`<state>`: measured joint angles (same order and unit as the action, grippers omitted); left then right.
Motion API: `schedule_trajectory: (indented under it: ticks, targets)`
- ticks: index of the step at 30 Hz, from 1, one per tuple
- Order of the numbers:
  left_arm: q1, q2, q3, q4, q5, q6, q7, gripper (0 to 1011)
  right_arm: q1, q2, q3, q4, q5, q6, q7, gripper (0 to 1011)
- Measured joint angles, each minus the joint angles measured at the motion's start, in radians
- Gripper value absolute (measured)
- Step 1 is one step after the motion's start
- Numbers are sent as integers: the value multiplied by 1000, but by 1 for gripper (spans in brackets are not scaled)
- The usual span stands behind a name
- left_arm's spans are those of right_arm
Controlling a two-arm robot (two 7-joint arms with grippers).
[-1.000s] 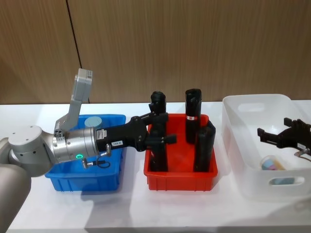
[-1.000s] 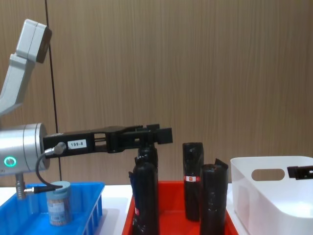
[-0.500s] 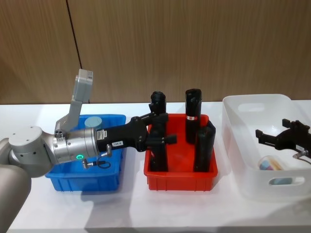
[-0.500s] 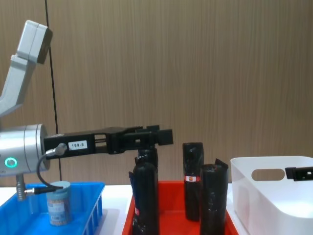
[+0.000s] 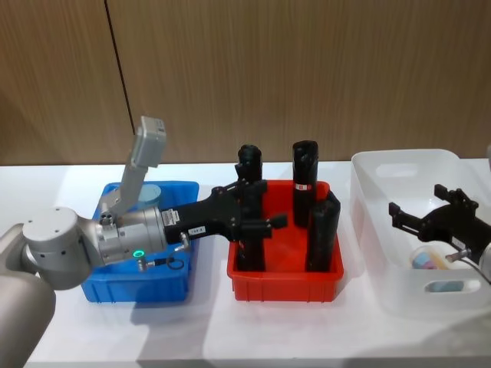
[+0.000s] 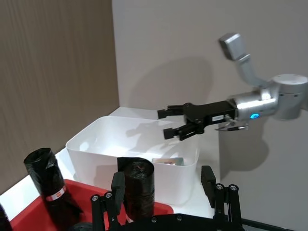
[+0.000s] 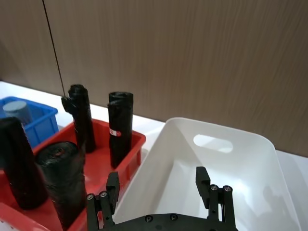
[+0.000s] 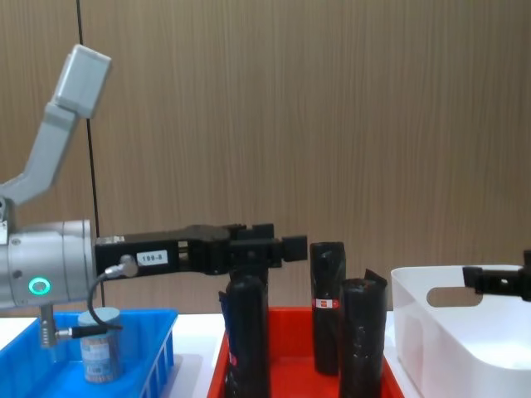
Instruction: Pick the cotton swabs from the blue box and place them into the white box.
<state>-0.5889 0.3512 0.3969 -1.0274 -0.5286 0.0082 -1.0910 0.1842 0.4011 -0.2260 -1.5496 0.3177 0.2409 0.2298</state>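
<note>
Wood-panelled wall, white table (image 5: 268,330) | left end effector (image 8: 286,241) apart, empty, over red tray (image 5: 284,288) | right end effector (image 6: 166,123) apart above white box (image 5: 406,156) | cotton swabs (image 8: 101,347) upright in blue box (image 5: 138,290) | advice: descend vertically, straddle lid, avoid black rolls (image 5: 304,180)

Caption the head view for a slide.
Open left gripper over red plastic tray; open right gripper over white plastic bin.

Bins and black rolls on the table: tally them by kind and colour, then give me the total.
blue box: 1
red tray: 1
white box: 1
black rolls: 4
total: 7
</note>
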Motion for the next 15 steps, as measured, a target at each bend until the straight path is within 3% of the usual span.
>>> schedule_trajectory:
  ticks: [15]
  targets:
    - [66, 6, 11, -112, 61, 2, 200, 1004, -136, -44, 0, -148, -21, -141, -112, 1002]
